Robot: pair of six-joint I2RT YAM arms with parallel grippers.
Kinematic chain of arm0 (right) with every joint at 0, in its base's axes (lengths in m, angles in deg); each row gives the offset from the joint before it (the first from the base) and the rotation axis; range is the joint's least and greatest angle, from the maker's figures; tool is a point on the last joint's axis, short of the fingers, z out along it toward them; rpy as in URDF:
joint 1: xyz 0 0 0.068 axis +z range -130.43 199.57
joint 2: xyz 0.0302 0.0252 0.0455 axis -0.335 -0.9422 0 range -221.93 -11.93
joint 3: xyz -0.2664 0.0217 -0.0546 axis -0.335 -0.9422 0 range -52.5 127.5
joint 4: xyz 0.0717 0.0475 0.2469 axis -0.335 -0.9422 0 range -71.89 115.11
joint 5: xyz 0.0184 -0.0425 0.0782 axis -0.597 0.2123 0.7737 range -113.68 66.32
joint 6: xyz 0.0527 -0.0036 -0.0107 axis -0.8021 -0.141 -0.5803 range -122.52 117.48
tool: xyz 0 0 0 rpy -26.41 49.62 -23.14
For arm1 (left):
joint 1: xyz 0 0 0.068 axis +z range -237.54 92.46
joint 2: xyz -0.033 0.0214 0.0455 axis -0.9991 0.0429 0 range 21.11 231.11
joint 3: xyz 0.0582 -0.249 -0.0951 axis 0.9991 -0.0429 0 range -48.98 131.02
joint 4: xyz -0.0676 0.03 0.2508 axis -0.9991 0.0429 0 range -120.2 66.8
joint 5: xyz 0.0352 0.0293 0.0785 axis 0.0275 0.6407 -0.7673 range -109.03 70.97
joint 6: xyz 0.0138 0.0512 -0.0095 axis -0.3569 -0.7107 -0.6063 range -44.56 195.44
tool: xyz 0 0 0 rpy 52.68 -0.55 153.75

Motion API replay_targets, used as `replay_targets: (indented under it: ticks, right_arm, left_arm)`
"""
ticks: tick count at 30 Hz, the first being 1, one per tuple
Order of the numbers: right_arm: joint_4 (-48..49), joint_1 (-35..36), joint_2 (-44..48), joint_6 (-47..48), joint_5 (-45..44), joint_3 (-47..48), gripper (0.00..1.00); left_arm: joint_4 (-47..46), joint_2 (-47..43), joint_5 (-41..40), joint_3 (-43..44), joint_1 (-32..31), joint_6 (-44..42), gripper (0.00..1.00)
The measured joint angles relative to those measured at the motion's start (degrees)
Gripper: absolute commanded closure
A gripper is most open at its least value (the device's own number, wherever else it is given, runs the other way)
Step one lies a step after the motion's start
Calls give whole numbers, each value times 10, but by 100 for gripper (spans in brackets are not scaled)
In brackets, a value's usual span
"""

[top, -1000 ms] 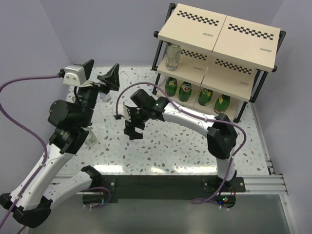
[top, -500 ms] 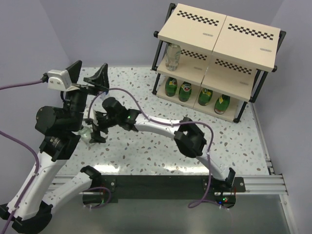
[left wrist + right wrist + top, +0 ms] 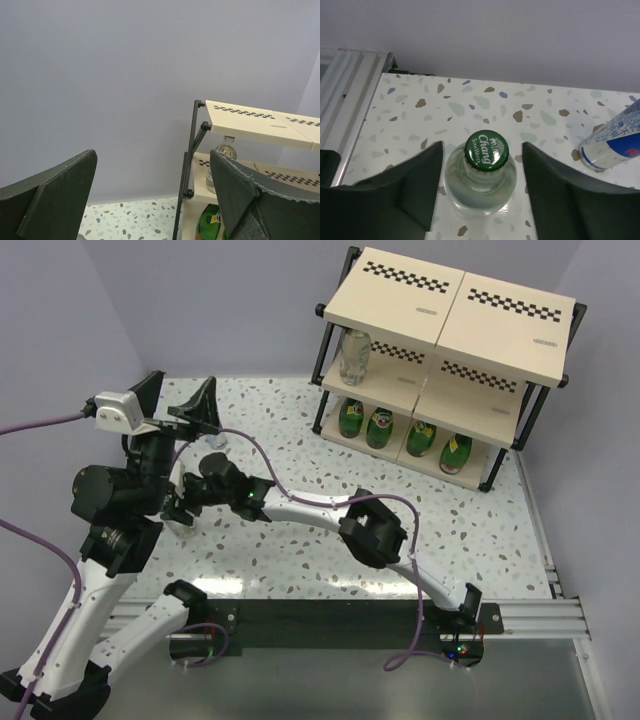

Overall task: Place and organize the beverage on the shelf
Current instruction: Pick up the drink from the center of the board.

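The clear bottle (image 3: 480, 177) (green cap) stood on the table (image 3: 420, 115) near a can (image 3: 615, 137), flanked by the right gripper (image 3: 482, 150), jaws parted and not yet clamped. The left gripper (image 3: 152, 162) was held wide open.

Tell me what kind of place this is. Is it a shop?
Probably a robot test lab, not a shop: two robot arms are bolted to a speckled table, the walls are bare, and one small shelf holds green bottles.
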Motion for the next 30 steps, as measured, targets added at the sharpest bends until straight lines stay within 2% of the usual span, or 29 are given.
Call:
replay_targets:
  ticks: [2,3,7,11,17,24,30]
  right_arm:
    - [10,1,-8,-7,-7,7,54]
    - [13,1,-10,-11,-9,9,68]
    - [22,2,-17,-21,-10,18,100]
    - [21,2,-18,-19,-4,20,100]
    - [-9,-15,-10,-11,54,20,100]
    - [-172,-46,49,29,128,2,100]
    - [-319,-67,114,74,153,-36,100]
  left_arm:
    - [0,-1,1,-1,0,1,0]
    - [0,-2,1,-1,0,2,0]
    - [0,-2,3,-1,0,3,0]
    - [0,-2,10,-1,0,3,0]
    - [-1,-9,35,-5,0,-6,0]
    - [-10,-22,76,-23,1,-23,0]
    - [-48,-52,115,-67,1,-47,0]
